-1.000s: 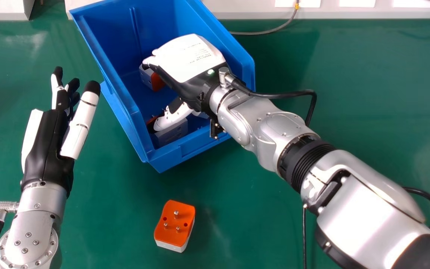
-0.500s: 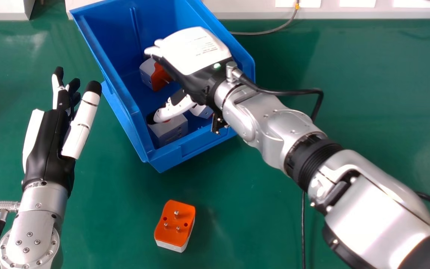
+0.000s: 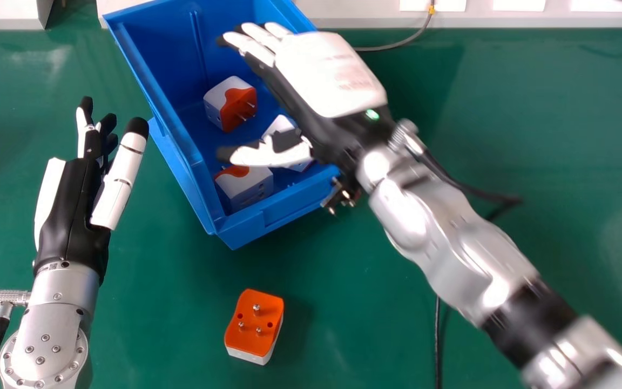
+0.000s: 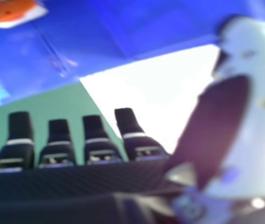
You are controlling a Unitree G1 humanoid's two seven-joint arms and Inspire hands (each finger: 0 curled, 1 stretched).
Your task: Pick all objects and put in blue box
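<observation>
Plug adapter (image 3: 254, 327), the one left to box, lies pins up on the desk (image 3: 170, 324), well apart from my right fingers (image 3: 250, 48) and on the robot's side of them. Those are spread wide with nothing in them, over the blue box (image 3: 246, 227); the left hand (image 3: 73, 210) is open too. I'd expect hard, light plastic: stiff, a bit slippery, hardly fragile. I'd pinch the pale sides below the orange face, off the metal pins, which could snag or tip it. There's room either side for fingers and thumb. The box's near wall, between my right fingers and the adapter, is the edge I'd lift over, thumb included.
</observation>
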